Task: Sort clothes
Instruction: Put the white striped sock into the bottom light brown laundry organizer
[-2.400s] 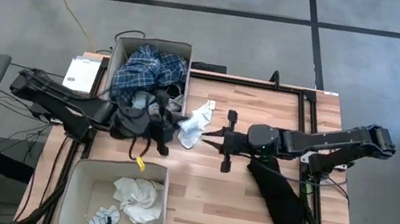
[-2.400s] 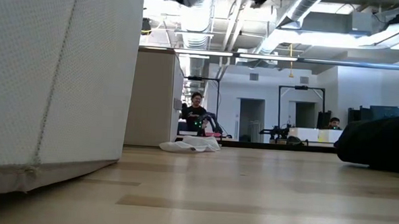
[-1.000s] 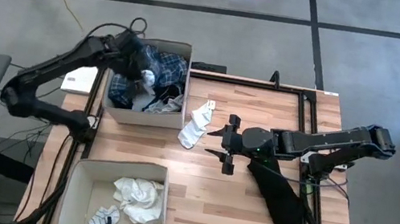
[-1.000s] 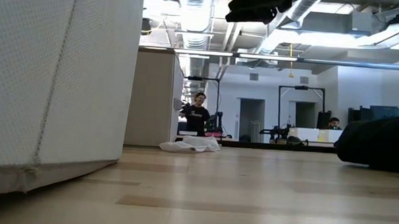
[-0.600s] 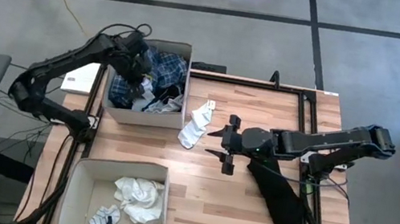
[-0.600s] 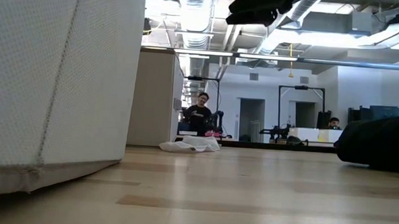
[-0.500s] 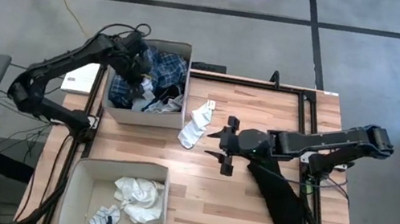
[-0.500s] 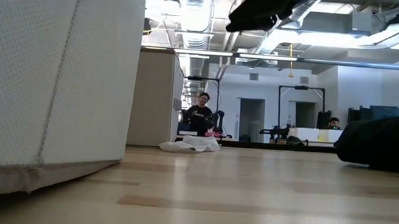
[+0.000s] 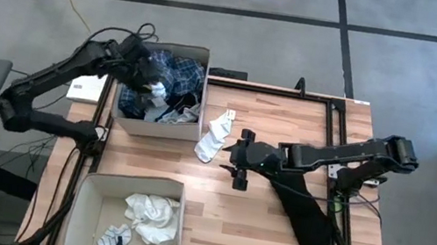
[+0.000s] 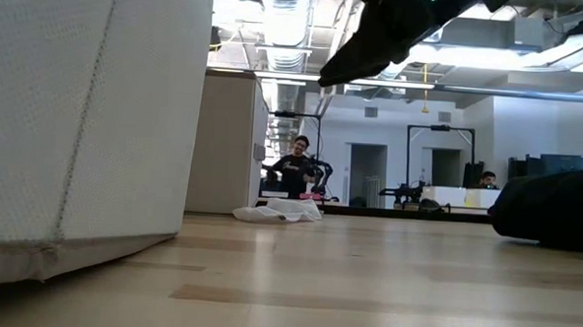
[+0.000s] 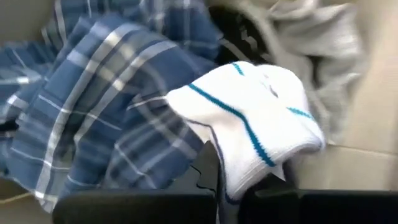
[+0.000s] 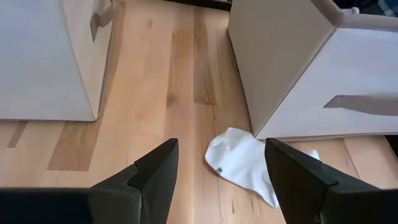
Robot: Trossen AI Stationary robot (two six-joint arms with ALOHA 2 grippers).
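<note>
The left claw [image 9: 142, 61] is clamped on a white sock with teal stripes [image 11: 261, 124] above the far box [image 9: 118, 110]. The right claw [image 12: 221, 165] hangs spread over a limp white garment [image 12: 245, 163] on the worktop [image 9: 275, 212]; I'd pinch its bunched middle.

Blue plaid garment [image 9: 172, 72] and a white sock [image 11: 255, 124] heaped in the far box; white garment [image 9: 216, 135] flat on the worktop; black cloth [image 9: 303, 210] beside it.
</note>
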